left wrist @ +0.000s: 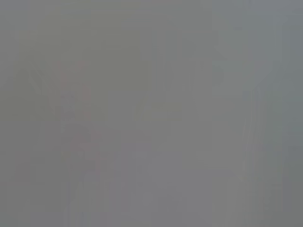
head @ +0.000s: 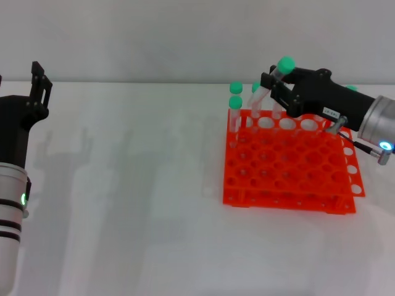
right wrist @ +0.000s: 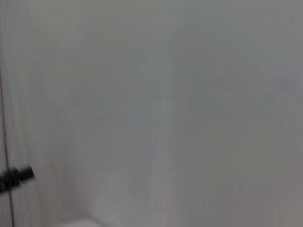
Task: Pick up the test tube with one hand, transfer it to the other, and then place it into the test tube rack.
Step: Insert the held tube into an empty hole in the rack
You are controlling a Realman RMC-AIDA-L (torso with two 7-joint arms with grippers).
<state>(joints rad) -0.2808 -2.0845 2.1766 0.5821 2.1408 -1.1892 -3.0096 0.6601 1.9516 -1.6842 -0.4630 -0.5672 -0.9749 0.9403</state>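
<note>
Presently listed, as seen from the head view:

Right gripper (head: 276, 83): black, with a small white label, on a silver-grey wrist showing a blue light. It is reaching in over the far edge of the rack, its fingers (head: 270, 81) clenching around the tube just below the cap.

Tube (head: 271, 85): clear, capped in mint green. It is leaning in the fingers, cap uppermost and sticking out above them, lower end pointing down toward the far row of rack holes. Whether that end is already entering a hole cannot be told.

Rack (head: 290, 165): orange-red, two-tiered, with a grid of round holes, sitting on the worktop (head: 136, 203) directly below the right fingers.

Other tubes (head: 235, 111): green-capped, standing upright in the rack's far row, just beside the right fingers on the side toward the left arm.

Left gripper (head: 38, 86): black, on a thick white arm with black rings and a green light. It is hanging well apart from the rack and grasping nothing; its fingers are spread.

Both wrist views are showing only plain grey, apart from a small dark part at one edge of the right wrist view.
</note>
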